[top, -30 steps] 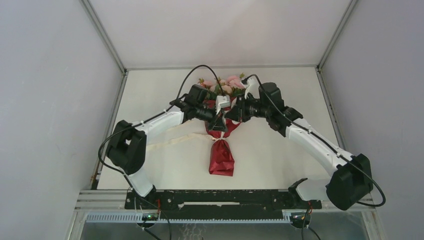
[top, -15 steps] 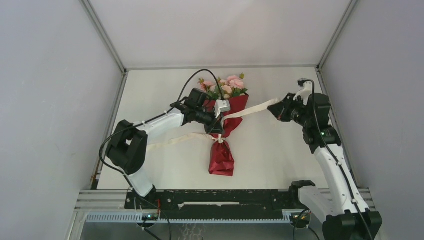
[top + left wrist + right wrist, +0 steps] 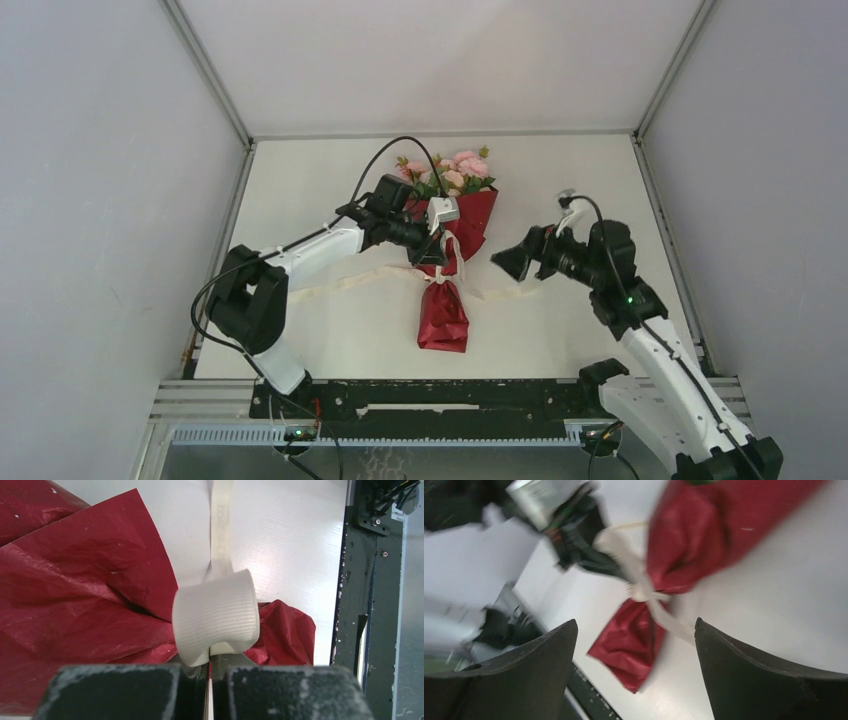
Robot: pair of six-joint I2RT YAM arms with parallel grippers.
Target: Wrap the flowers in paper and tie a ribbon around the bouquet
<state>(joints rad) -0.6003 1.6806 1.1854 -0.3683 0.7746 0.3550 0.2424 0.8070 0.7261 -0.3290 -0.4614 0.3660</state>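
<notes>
White tabletop (image 3: 330, 190) carries a bouquet (image 3: 443, 315) of pink blooms in a dark red paper cone, tied at its waist. Its cream-white fabric ribbon (image 3: 216, 615) loops directly ahead of the left gripper (image 3: 209, 675), whose 2 jaws pinch it. The right gripper (image 3: 512, 262) has its jaws spread and empty, with the bouquet apart in front of them.

The paper (image 3: 75, 605) is crinkled and shiny, the cloth ribbon (image 3: 215, 615) finely ribbed
</notes>
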